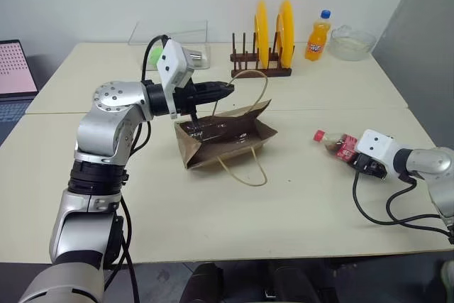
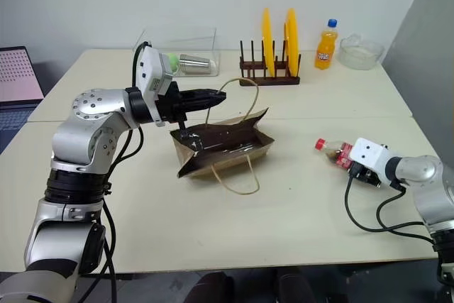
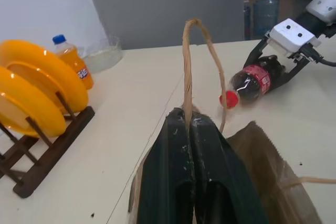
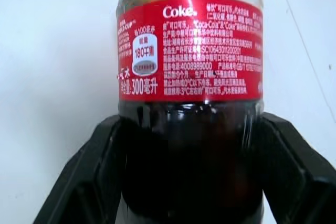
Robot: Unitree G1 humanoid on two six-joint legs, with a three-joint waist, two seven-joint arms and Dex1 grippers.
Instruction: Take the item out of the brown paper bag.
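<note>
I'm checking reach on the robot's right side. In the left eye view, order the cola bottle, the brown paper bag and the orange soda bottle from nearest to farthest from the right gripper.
1. Cola bottle: between the right gripper's fingers, held above the table.
2. Brown paper bag: mid-table, toward the robot's left, its handle pinched by the left gripper.
3. Orange soda bottle: upright at the far edge, beside the plate rack.

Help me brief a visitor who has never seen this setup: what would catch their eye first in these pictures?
Probably the brown paper bag mid-table, held up by one rope handle that the left gripper pinches shut. Next, the cola bottle out of the bag, held in the air near the table's right edge between the right gripper's fingers. At the back, two bright yellow plates stand in a wooden rack beside an orange soda bottle.
</note>
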